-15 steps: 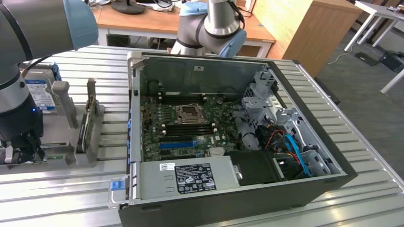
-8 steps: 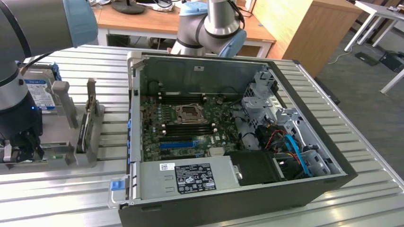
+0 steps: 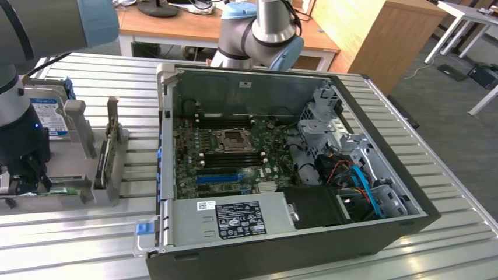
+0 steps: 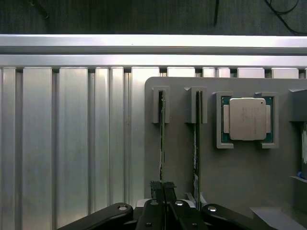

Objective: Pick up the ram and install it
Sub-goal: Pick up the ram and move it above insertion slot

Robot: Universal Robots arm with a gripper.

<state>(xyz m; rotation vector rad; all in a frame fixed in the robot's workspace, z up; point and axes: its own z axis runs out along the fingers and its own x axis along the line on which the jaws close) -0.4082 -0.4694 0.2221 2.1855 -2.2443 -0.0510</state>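
Observation:
In the wrist view the ram (image 4: 161, 139) stands on edge in a slot of a grey holder (image 4: 230, 177), a thin green stick seen from above. My gripper (image 4: 163, 188) sits over its middle, and the two black fingers (image 4: 156, 188) are closed together with the stick's edge running in between them. In the exterior view the gripper (image 3: 23, 178) is down at the holder (image 3: 78, 175), left of the open computer case (image 3: 288, 169).
A second stick (image 4: 195, 143) stands in the neighbouring slot. A processor (image 4: 247, 119) lies in a recess beside it. A hard drive with a blue label (image 3: 46, 114) stands behind the holder. The motherboard (image 3: 225, 151) lies inside the case. The table is ribbed metal (image 4: 72, 143).

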